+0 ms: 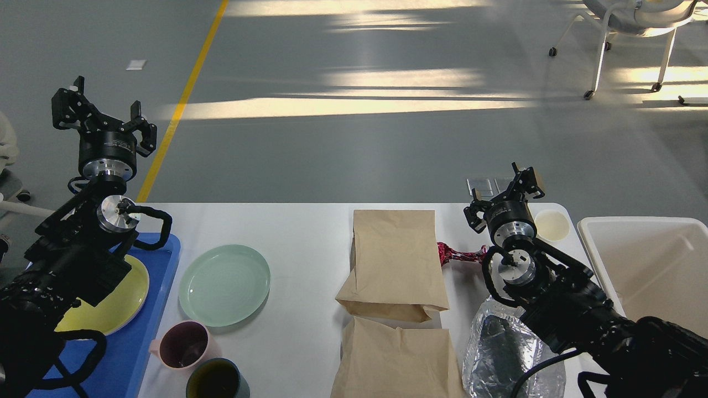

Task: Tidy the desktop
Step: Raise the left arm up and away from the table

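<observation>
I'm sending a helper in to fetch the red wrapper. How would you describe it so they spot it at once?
Start at the white desktop and find the upper brown paper bag near its middle. Just right of that bag, before the right gripper, lies the wrapper. It is the only red thing there, small and twisted, with white speckles.

Grey floor (387, 155) streaked with sunlight, a yellow line (182, 99), a white wheeled chair (625, 33).
</observation>
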Robot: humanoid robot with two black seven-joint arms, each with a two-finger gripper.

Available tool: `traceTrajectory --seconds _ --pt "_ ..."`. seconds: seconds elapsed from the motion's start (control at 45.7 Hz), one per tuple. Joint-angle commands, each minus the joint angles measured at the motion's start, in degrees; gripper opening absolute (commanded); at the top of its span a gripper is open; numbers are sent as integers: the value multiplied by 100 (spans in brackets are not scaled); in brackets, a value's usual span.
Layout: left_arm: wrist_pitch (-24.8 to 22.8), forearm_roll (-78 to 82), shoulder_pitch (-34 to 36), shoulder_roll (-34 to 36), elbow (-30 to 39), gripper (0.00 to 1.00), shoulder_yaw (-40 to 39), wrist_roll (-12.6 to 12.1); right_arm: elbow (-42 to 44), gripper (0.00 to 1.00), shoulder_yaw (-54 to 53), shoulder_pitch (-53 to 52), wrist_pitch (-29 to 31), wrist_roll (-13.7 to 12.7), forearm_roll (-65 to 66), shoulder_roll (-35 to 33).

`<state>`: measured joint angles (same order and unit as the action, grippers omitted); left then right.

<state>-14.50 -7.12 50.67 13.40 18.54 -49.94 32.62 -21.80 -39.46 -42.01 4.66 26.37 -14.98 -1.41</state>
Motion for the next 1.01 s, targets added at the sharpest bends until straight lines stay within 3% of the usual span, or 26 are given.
traceTrajectory --seconds 0.0,0.262,0.35,0.656,0.853,0.984 --pt "9 0 -40 -13 0 97 11 -10 1 100 0 0 0 0 -4 0" --pt "202 0 -66 -110 9 97 143 -19 1 100 0 0 0 0 4 0" --pt "167 0 -14 -75 9 97 519 -1 1 100 0 0 0 0 -4 0" --pt "27 17 496 312 9 97 3287 16 1 100 0 0 0 0 4 0" --pt "-816 26 1233 882 237 97 5414 8 1 100 0 0 0 0 -4 0" --pt "-1213 35 1893 1305 816 97 6478 8 1 100 0 0 0 0 -4 0"
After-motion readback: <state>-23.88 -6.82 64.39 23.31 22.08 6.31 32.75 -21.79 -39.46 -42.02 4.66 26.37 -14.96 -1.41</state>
